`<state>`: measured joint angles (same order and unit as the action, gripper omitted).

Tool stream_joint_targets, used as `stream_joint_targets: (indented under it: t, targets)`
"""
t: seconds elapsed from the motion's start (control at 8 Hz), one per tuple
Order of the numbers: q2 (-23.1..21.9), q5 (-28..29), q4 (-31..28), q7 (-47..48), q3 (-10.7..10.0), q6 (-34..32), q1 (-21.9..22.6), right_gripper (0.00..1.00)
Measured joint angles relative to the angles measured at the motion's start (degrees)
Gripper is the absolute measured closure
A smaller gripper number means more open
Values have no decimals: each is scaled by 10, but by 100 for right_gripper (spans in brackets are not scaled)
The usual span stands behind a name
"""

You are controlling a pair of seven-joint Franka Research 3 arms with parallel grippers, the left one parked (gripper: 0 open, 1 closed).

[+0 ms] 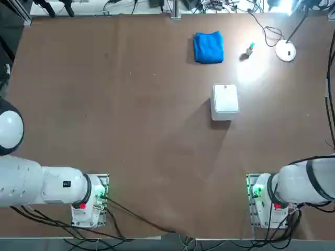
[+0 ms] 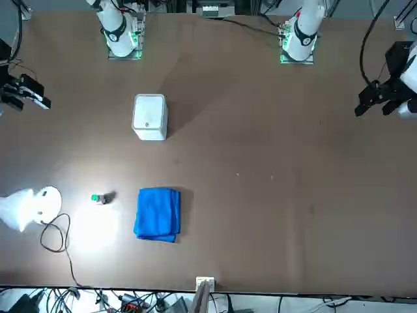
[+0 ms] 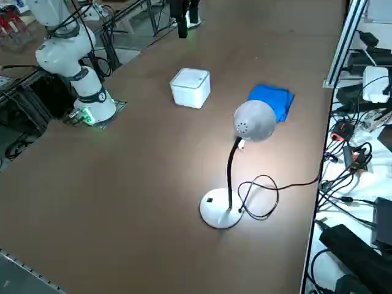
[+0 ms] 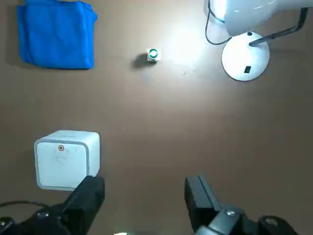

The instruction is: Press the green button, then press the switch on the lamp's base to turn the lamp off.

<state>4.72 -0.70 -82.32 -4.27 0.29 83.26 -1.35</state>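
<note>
Right gripper (image 4: 144,196) high over table, fingers spread wide, empty. Green button (image 4: 153,54) between blue cloth (image 4: 56,34) and lamp's base (image 4: 245,57) (lamp lit). Close fingers, descend straight onto cap.

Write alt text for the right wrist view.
The right gripper hangs open high above a brown table. Below it sit a lit lamp on its round white base, a small green button, a blue cloth and a white box.
</note>
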Motion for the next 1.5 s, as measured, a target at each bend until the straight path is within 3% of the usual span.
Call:
stream_joint_targets:
  t: [1.5]
  targets:
    - [1, -1, 0, 9, -5, -9, -3, 2]
